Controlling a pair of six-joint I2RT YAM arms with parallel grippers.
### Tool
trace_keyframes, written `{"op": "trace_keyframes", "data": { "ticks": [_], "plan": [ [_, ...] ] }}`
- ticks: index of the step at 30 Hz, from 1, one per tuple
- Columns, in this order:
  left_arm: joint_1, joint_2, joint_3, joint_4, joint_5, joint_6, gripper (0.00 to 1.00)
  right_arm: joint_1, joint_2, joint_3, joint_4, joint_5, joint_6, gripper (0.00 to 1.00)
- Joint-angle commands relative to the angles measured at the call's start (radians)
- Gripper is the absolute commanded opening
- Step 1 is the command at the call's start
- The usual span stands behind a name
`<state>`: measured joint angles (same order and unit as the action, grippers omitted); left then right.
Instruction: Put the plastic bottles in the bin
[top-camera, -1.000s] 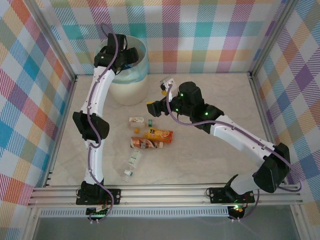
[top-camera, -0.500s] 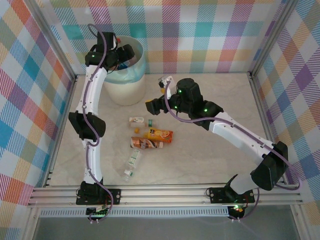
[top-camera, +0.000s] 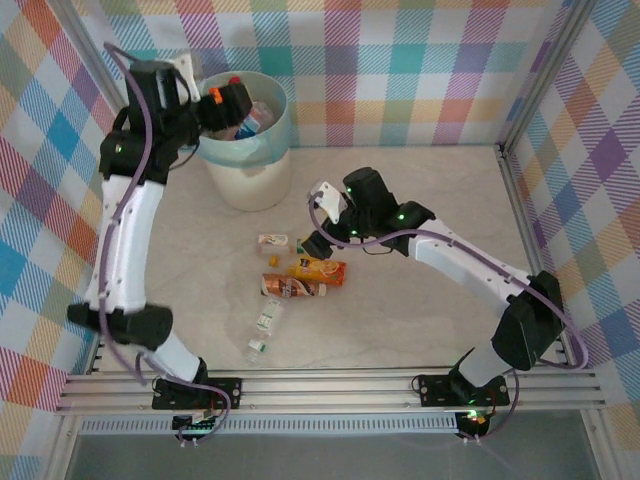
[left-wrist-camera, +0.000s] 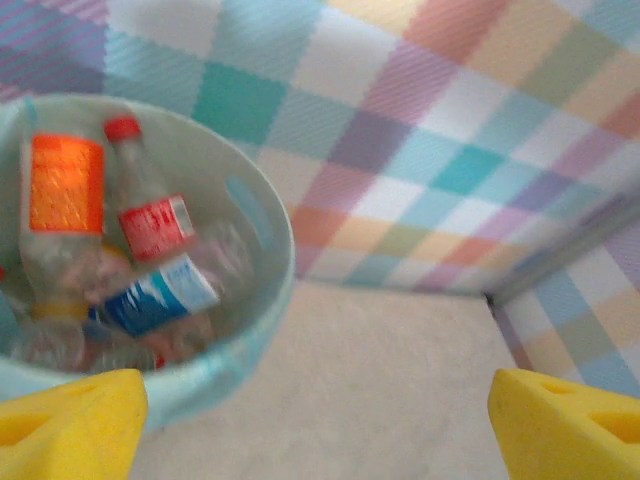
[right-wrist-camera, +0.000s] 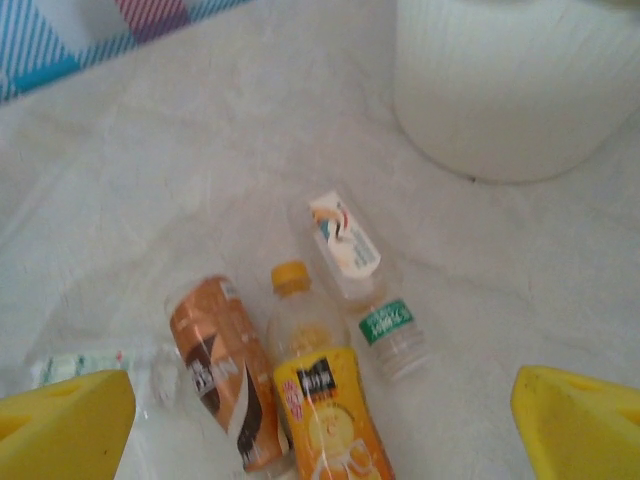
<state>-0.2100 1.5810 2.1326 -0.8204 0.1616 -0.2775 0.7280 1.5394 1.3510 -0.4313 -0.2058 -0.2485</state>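
Right tool (top-camera: 316, 243) hangs wide open, holding nothing, just over some plastic bottles (right-wrist-camera: 318, 400) lying on the counter (top-camera: 400, 320). Farther back, left tool (top-camera: 232, 100) is spread open above the bin (top-camera: 250, 170), with more bottles (left-wrist-camera: 150, 230) inside.

The walls (top-camera: 420, 70) are pastel plaid, the bin (top-camera: 250, 185) cream with a teal liner (top-camera: 265, 150), one bottle (right-wrist-camera: 325, 415) orange-labelled.

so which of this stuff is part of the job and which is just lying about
Part of the job: bin, bottles already in it, and on the table the white-label bottle, orange juice bottle, brown bottle, clear bottle.

Just there: checked walls, metal rails at the near edge.
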Motion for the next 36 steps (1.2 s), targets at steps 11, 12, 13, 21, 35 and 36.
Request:
{"op": "trace_keyframes", "data": {
  "ticks": [11, 12, 13, 21, 35, 36],
  "plan": [
    [-0.043, -0.538, -0.806, 0.064, 0.120, 0.095, 0.89, -0.018, 0.196, -0.148, -0.045, -0.015, -0.282, 0.93],
    [-0.043, -0.566, -0.837, 0.065, 0.122, 0.091, 0.90, -0.018, 0.216, -0.146, -0.046, -0.007, -0.276, 0.93],
    [-0.043, -0.590, -0.862, 0.067, 0.125, 0.086, 0.90, -0.019, 0.235, -0.142, -0.053, -0.002, -0.276, 0.92],
    [-0.043, -0.688, -0.925, 0.030, 0.097, 0.075, 0.90, -0.019, 0.305, -0.158, -0.038, 0.049, -0.276, 0.88],
    [-0.043, -0.707, -0.867, 0.020, 0.080, 0.065, 0.90, -0.018, 0.279, -0.164, -0.071, 0.145, -0.270, 0.54],
    [-0.043, -0.704, -0.860, 0.025, 0.086, 0.056, 0.90, -0.018, 0.260, -0.173, -0.069, 0.154, -0.268, 0.54]
  ]
}}
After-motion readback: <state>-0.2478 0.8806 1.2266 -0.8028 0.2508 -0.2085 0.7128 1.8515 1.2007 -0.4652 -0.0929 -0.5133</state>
